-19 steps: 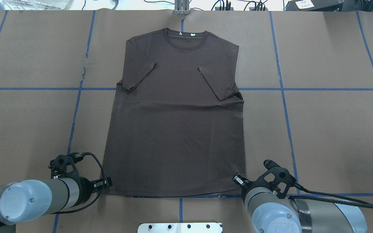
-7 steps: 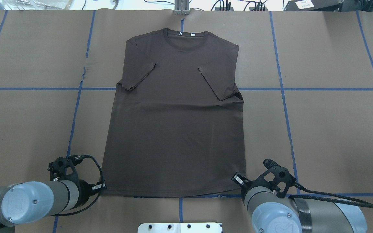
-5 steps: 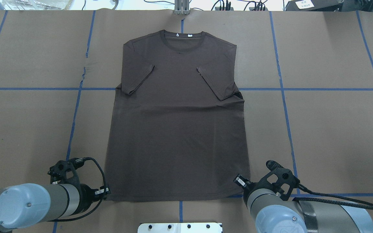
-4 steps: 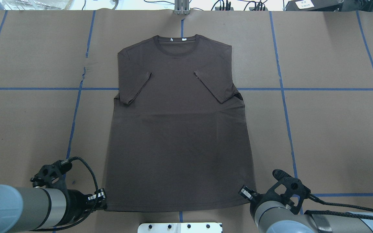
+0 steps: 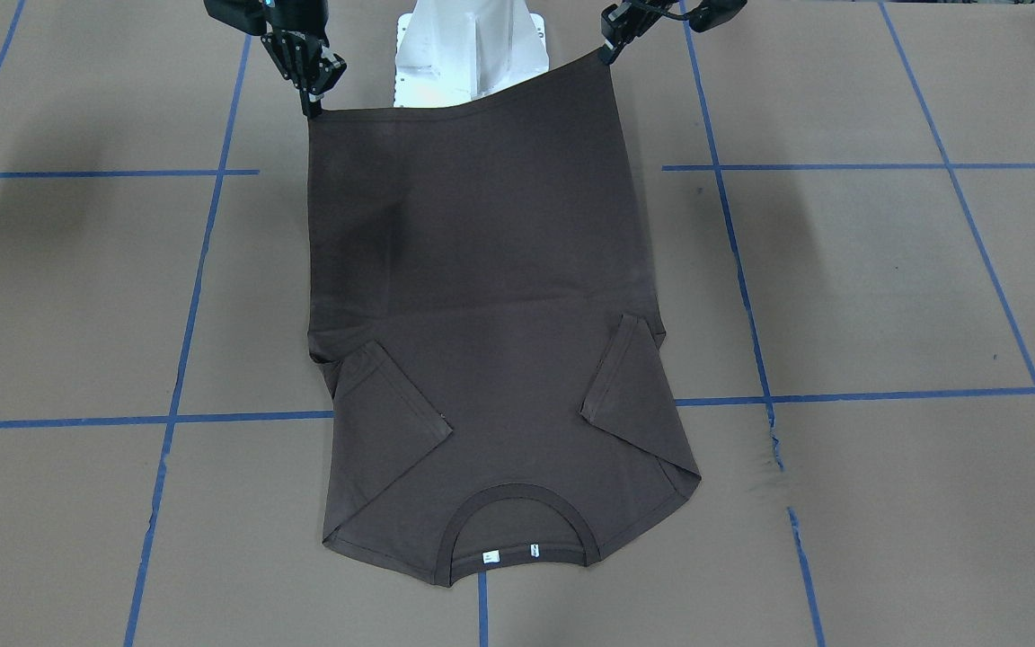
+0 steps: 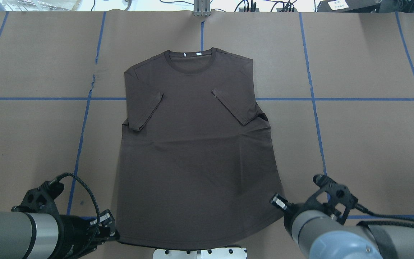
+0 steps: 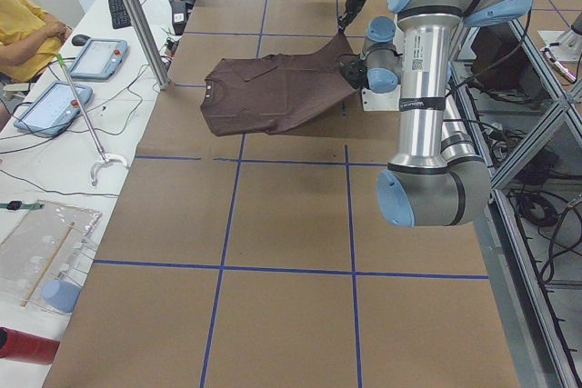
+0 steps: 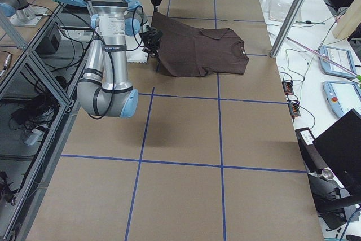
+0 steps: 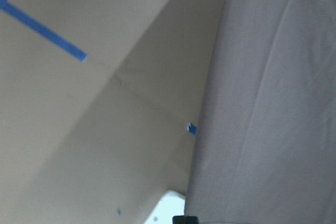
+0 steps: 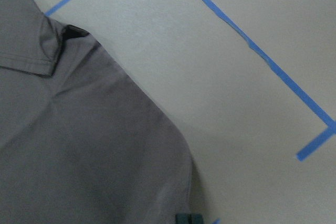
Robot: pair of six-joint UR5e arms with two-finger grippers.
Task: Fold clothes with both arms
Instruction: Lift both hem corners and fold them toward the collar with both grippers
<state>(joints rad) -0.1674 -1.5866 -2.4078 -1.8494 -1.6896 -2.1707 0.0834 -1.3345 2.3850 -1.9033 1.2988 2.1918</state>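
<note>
- The left gripper (image 5: pixel 605 54) is clamped on one corner of the hem (image 5: pixel 459 112) of the dark brown T-shirt (image 6: pixel 196 151). In the overhead view this corner sits at 7 o'clock of the garment.
- The right gripper (image 5: pixel 309 108) is clamped on the opposite hem corner, at 5 o'clock.
- The hem hangs raised between the two grippers with a shallow sag, above the white pedestal base (image 5: pixel 468 45). The chest and collar (image 5: pixel 517 491) lie flat on the table (image 6: pixel 372 144), with the collar at 12 o'clock.
- Both sleeves (image 6: pixel 241 104) lie folded inward across the chest.
- We judge the fabric to be a light, soft knit with no stiffness. It will drape, sag at mid-hem and drag on the paper cover.
- We recommend holding it at the two hem corners, pinching both layers, with both grippers level so that the fold line lands straight.
- Brown paper shows beyond the garment at 9, 12 and 3 o'clock, so we judge the room sufficient to carry the hem toward 12 o'clock. The pedestal base at 6 o'clock is the only nearby obstruction.
</note>
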